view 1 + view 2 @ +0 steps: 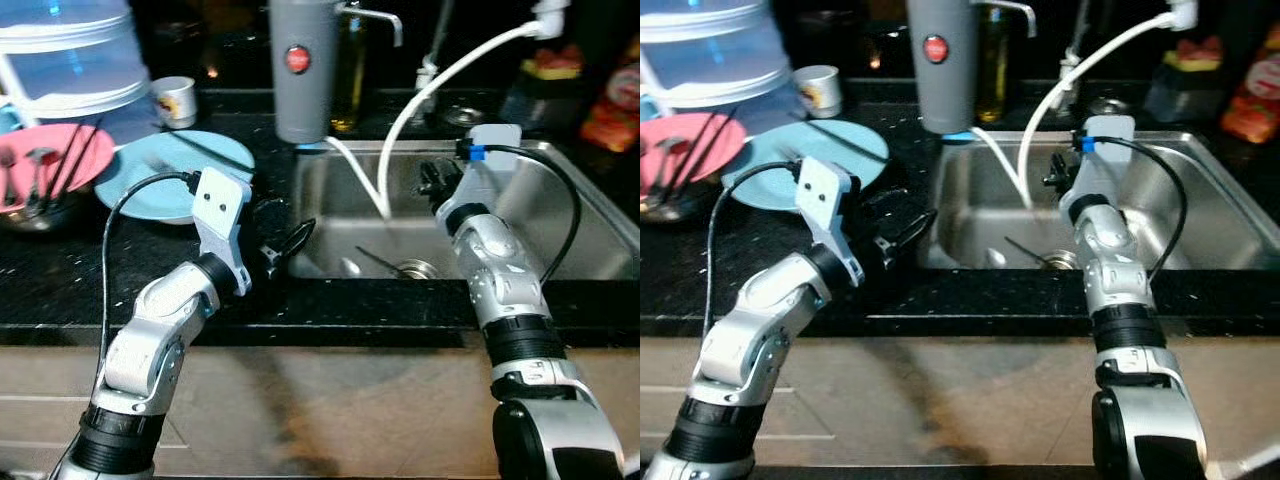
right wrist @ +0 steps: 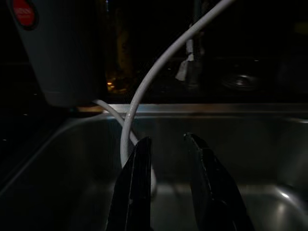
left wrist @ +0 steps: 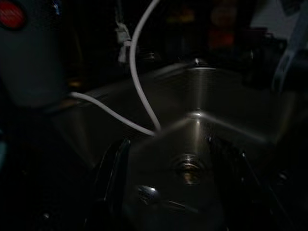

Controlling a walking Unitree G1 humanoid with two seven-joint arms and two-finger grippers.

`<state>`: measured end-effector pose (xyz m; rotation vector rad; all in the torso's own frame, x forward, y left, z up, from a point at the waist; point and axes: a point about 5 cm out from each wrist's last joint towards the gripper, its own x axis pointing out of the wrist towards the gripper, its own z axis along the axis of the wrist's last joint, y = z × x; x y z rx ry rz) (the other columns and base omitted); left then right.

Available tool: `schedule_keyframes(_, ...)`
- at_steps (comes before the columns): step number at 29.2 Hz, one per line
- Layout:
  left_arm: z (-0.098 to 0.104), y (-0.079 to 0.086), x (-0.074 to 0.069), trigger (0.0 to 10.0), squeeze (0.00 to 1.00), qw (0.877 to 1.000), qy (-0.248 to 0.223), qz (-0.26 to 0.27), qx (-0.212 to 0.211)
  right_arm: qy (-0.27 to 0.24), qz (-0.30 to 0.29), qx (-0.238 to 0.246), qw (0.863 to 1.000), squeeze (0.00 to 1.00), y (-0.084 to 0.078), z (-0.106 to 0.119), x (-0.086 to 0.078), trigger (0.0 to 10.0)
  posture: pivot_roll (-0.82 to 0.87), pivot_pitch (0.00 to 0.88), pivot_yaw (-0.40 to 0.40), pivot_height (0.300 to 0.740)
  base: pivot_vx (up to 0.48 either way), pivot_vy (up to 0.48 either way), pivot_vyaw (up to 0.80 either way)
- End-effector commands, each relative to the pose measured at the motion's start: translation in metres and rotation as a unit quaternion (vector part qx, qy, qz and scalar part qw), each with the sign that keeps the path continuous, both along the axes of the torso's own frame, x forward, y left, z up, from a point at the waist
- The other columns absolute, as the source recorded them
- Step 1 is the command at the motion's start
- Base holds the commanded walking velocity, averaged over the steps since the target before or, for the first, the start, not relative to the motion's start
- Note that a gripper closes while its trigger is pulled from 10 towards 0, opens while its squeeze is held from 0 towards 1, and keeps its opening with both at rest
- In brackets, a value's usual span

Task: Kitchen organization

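A steel sink (image 1: 560, 215) is set into a black counter. A spoon (image 1: 380, 262) lies on its bottom beside the drain (image 1: 418, 268), and it appears dimly as the spoon (image 3: 148, 193) in the left wrist view. My left gripper (image 1: 290, 242) hovers over the counter at the sink's left rim, pointing into the basin, fingers wide open and empty. My right gripper (image 1: 432, 180) hangs over the middle of the sink, open, next to a white hose (image 2: 144, 91) that runs down into the basin. Nothing sits between its fingers (image 2: 137, 192).
A grey canister (image 1: 303, 70) stands behind the sink's left corner. On the left counter are a blue plate (image 1: 170, 175), a pink bowl (image 1: 45, 160) holding utensils, a white cup (image 1: 176, 100) and a clear plastic container (image 1: 70, 55). Colourful packets (image 1: 612, 100) stand at the back right.
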<state>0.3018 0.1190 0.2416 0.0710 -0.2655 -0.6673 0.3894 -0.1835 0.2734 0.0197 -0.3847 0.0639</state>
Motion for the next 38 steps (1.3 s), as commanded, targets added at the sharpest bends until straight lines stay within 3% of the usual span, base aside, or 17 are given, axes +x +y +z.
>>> schedule_keyframes(1, -0.005, 0.008, -0.003, 10.0, 0.00, 1.000, 0.015, 0.018, 0.009, 0.004, 0.010, 0.002, 1.000, 0.00, 0.006, -0.001, 0.000, 10.0, 0.07, 0.094, -0.009, 0.740, 0.000, 0.000, 0.00)
schedule_keyframes(8, -0.015, 0.023, -0.007, 10.0, 0.00, 0.995, 0.029, 0.068, 0.074, 0.008, 0.020, 0.002, 1.000, 0.00, 0.011, -0.002, 0.000, 10.0, 0.07, 0.095, -0.015, 0.740, 0.000, 0.000, 0.00)
schedule_keyframes(22, -0.037, 0.039, -0.024, 10.0, 0.00, 0.982, 0.088, 0.125, 0.114, 0.012, 0.051, -0.002, 0.999, 0.00, 0.017, -0.001, 0.002, 10.0, 0.08, 0.099, -0.018, 0.740, 0.000, 0.000, 0.00)
schedule_keyframes(26, -0.043, 0.041, -0.024, 10.0, 0.00, 0.974, 0.090, 0.169, 0.122, 0.002, 0.099, 0.001, 0.995, 0.00, 0.029, 0.003, 0.002, 10.0, 0.08, 0.098, -0.018, 0.740, 0.000, 0.000, 0.00)
schedule_keyframes(29, -0.044, 0.046, -0.023, 10.0, 0.00, 0.968, 0.092, 0.204, 0.111, 0.006, 0.146, -0.008, 0.989, 0.00, 0.043, 0.003, 0.001, 10.0, 0.08, 0.097, -0.015, 0.740, 0.000, 0.000, 0.00)
schedule_keyframes(31, -0.036, 0.052, -0.020, 10.0, 0.00, 0.966, 0.070, 0.235, 0.080, 0.007, 0.168, -0.018, 0.986, 0.00, 0.053, 0.002, 0.000, 10.0, 0.08, 0.096, -0.015, 0.740, 0.000, 0.000, 0.00)
schedule_keyframes(38, -0.019, 0.058, -0.017, 10.0, 0.00, 0.965, 0.038, 0.258, 0.034, 0.008, 0.191, -0.006, 0.981, 0.00, 0.067, 0.004, 0.001, 10.0, 0.08, 0.092, -0.014, 0.740, 0.000, 0.000, 0.00)
